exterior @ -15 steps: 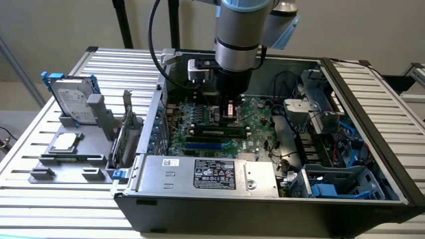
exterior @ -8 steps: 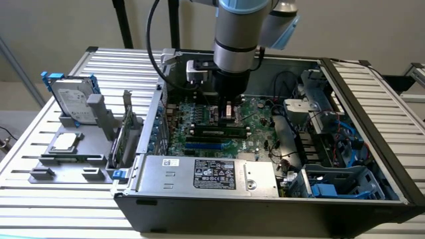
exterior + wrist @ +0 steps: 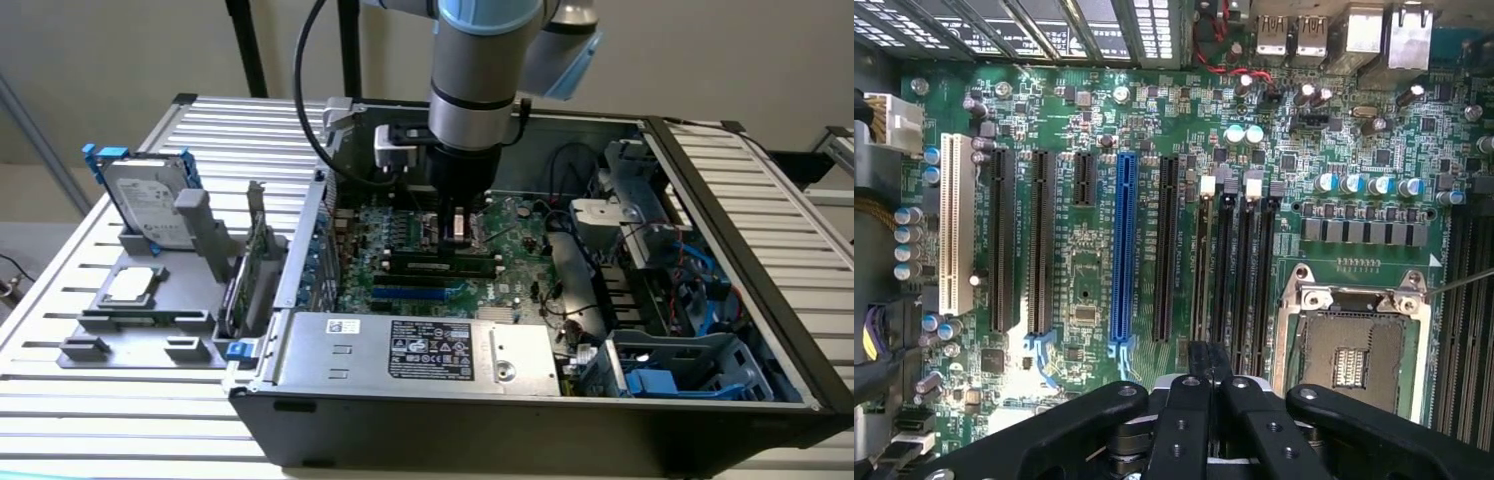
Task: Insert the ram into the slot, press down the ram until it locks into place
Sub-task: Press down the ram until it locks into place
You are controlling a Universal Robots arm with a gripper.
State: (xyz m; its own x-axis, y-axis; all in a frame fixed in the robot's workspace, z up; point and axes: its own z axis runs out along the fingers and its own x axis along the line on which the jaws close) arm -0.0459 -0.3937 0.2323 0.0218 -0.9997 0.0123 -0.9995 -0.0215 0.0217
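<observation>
The ram [image 3: 438,266] is a thin green strip with black chips, standing edge-up along a black slot [image 3: 396,272] on the motherboard [image 3: 514,225]. In the wrist view the ram [image 3: 1202,265] shows as a thin line in the outermost of four parallel black slots, on the side of the blue slot, with a pale latch [image 3: 1207,186] at its far end. My gripper [image 3: 461,238] hangs straight above the ram's middle, fingers shut together with nothing between them. Its black fingertips [image 3: 1209,358] overlap the ram's near end. Whether they touch the ram cannot be told.
A blue slot [image 3: 1122,250] and longer black slots lie beside the memory slots, and the open CPU socket [image 3: 1351,345] lies on the other side. The power supply [image 3: 414,345], case walls and cables [image 3: 587,160] hem the board in. A hard drive [image 3: 147,205] stands on a grey fixture outside.
</observation>
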